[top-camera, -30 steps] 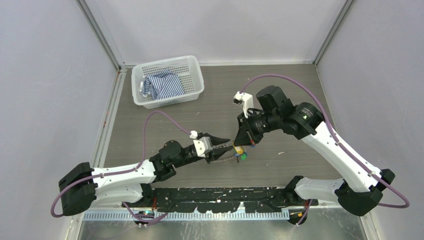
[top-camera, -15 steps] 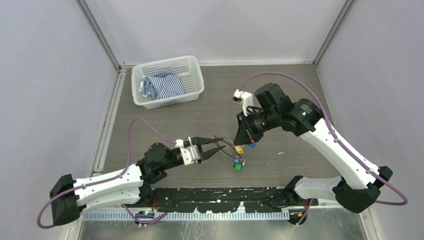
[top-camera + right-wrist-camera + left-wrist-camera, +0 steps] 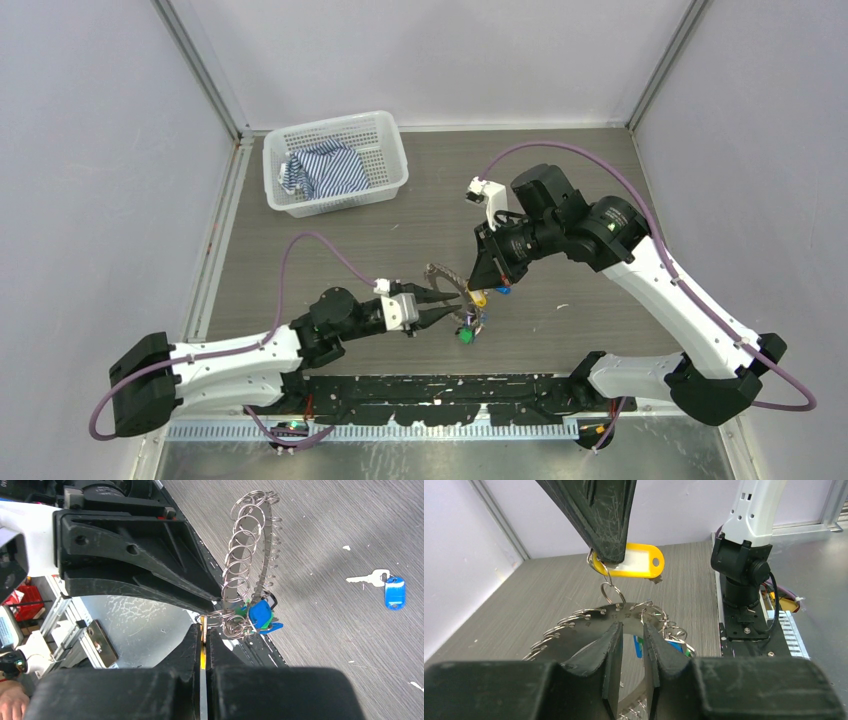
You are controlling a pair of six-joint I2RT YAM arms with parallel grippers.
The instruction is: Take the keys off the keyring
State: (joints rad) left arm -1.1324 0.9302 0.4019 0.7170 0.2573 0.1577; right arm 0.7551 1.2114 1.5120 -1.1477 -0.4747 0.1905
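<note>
Right gripper (image 3: 606, 550) is clamping flat on the yellow key tag (image 3: 636, 565), jaws fully together on its edge. It is holding the tag up off the table (image 3: 330, 250). A small split ring is linking the tag down to the keyring (image 3: 584, 627), so the whole ring is hanging in the air between the two arms.

Left gripper (image 3: 631, 635) is straddling the keyring's dark numbered band from the other side, jaws narrowly apart. Cannot tell whether the pads are actually pinching the band or just bracketing it.

Progress, as judged: partly done.
- One key with a blue tag (image 3: 392, 592) is lying loose on the table, well apart from the ring, so it is counting as removed
- Many of the small split rings along the band are looking empty in the right wrist view
- A bunch of keys (image 3: 257, 616) with blue and green tags is remaining on the lower end of the ring
- The yellow-tagged item is attached and is probably the one being worked now

White mesh basket (image 3: 385, 135) holding a striped cloth (image 3: 322, 170) is sitting at the far left, not involved
</note>
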